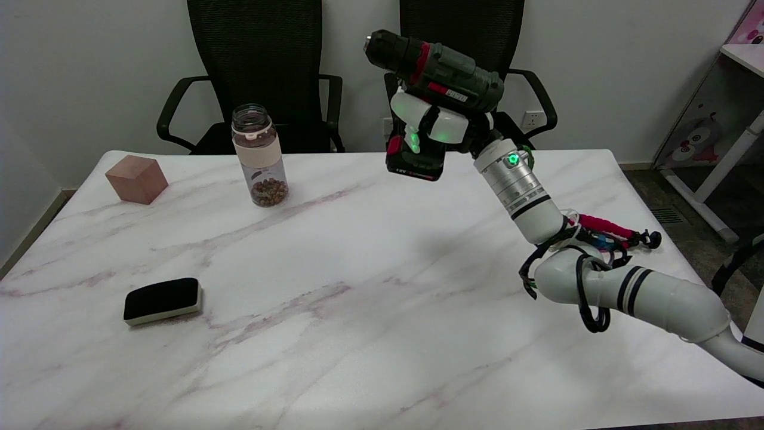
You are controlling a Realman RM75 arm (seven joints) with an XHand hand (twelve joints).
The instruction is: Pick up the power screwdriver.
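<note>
Fingers (431, 122) of the right hand (439, 125) wrap around the grip of the power screwdriver (439, 74), clamped on it, and we see the tool held in the air above the far side of the desk (358, 310), clear of the marble top. We note a dark grey-green body with a black chuck pointing up and to the left, a red band behind the chuck, a red-and-white label along its side, and a black battery block with red trim hanging below the hand. Green lights glow on the hand and on the wrist.

We see one container: a clear bottle (258, 155) standing upright at the far left of the desk, with a beige band around its upper part and a layer of small brown pieces at its bottom. Left of it sits a reddish-brown cube (136, 178). Nearer us lies a black eraser (162, 300) with a pale base.
</note>
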